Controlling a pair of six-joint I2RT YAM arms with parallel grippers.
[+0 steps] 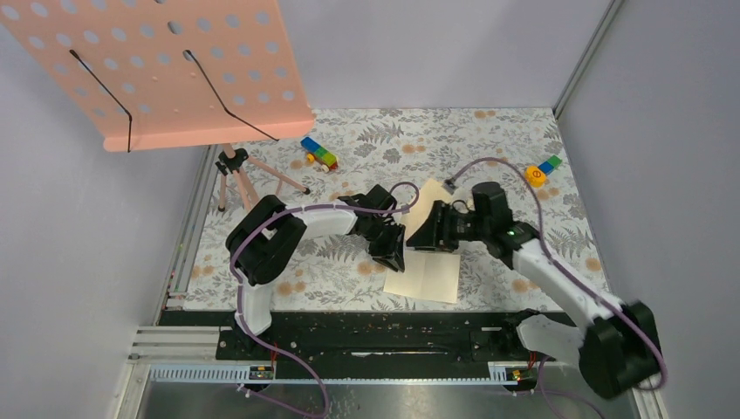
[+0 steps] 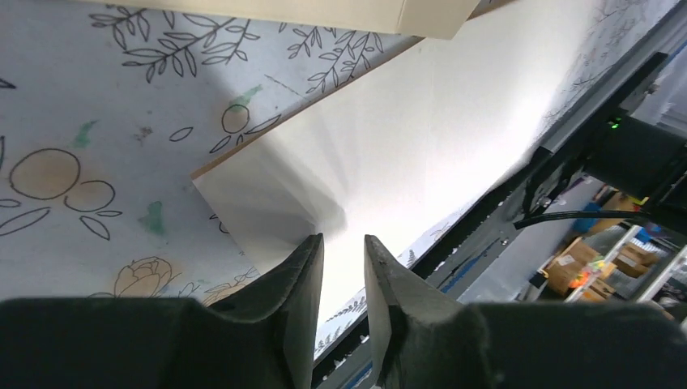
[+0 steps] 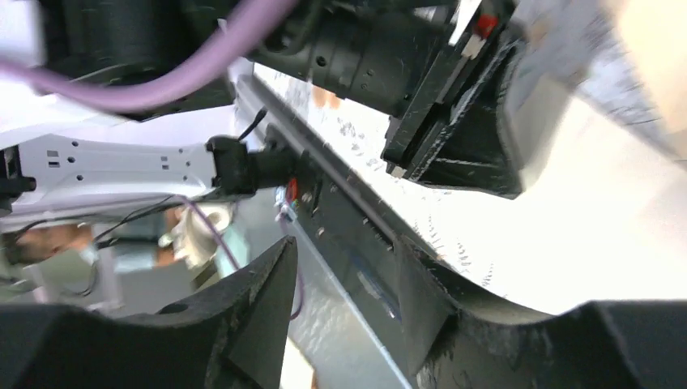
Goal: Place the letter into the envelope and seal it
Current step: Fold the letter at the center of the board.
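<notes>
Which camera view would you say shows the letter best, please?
The top external view: the letter shows nearly whole, lying between both grippers. The left wrist view shows most of the letter up close; the right wrist view gives a blurred pale strip.
</notes>
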